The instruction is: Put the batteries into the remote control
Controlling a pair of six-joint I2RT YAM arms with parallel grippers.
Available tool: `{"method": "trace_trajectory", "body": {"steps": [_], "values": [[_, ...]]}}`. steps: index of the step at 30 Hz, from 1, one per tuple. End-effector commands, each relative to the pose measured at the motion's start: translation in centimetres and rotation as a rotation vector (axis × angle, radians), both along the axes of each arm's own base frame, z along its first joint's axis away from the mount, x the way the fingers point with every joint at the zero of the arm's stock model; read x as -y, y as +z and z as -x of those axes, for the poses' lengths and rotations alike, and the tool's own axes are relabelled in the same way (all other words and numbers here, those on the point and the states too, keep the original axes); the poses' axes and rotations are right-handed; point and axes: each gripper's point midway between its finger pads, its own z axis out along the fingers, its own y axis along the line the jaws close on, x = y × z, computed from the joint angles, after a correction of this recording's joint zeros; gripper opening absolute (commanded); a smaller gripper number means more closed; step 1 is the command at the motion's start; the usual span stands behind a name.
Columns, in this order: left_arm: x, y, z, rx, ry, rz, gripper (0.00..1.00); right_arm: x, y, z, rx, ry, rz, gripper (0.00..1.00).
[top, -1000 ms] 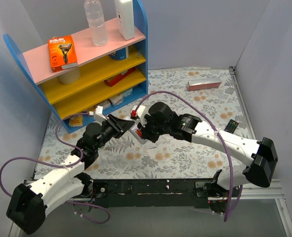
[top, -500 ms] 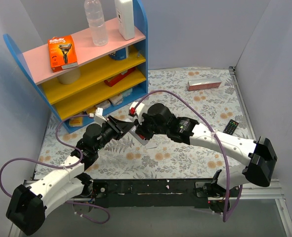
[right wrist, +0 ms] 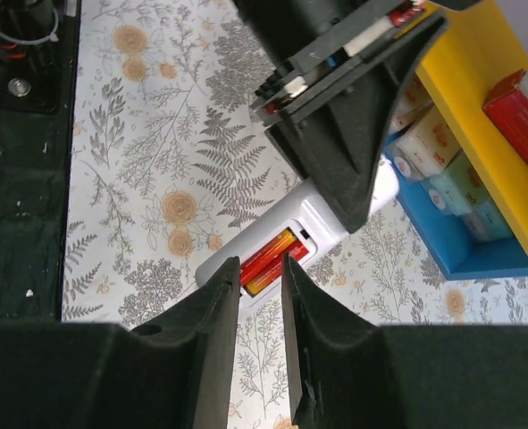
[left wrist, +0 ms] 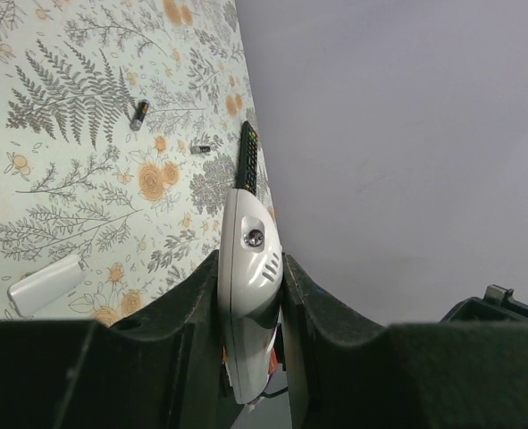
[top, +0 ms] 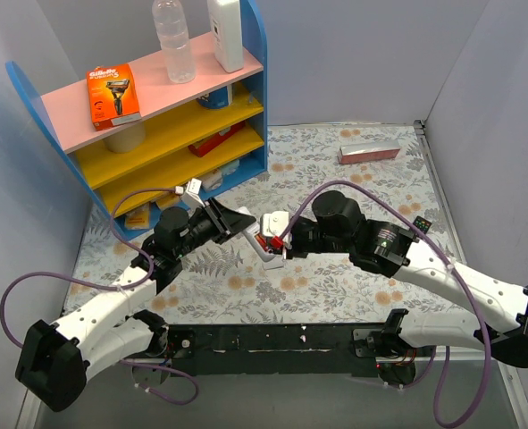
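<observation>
Right arm [top: 460,277] has backed off over the bench [top: 353,179] from the white remote [right wrist: 322,223] clamped tight in left fingers [left wrist: 192,304], right fingers [right wrist: 217,304] now slightly parted, empty, red batteries [right wrist: 268,257] sitting in its bay, so loading looks nearly done.

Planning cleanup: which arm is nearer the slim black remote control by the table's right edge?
Right. The right arm passes beside the slim black remote control; the left arm is far across from it.

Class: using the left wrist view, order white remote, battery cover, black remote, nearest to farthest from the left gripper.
1. White remote: in the left gripper.
2. Battery cover: table, lower left.
3. Black remote: farther, by the wall.
</observation>
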Motion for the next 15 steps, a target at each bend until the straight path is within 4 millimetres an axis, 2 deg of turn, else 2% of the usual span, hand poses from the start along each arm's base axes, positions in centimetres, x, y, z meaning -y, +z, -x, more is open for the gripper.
{"method": "trace_trajectory", "body": {"steps": [1,15], "values": [[1.2,2.3,0.9,0.053,-0.110,-0.007,0.00,0.3,-2.0,1.4,0.051,0.132,0.072,0.33],[1.7,3.1,1.1,0.033,-0.150,0.000,0.00,0.7,-4.1,1.5,0.065,0.173,0.152,0.27]]}}
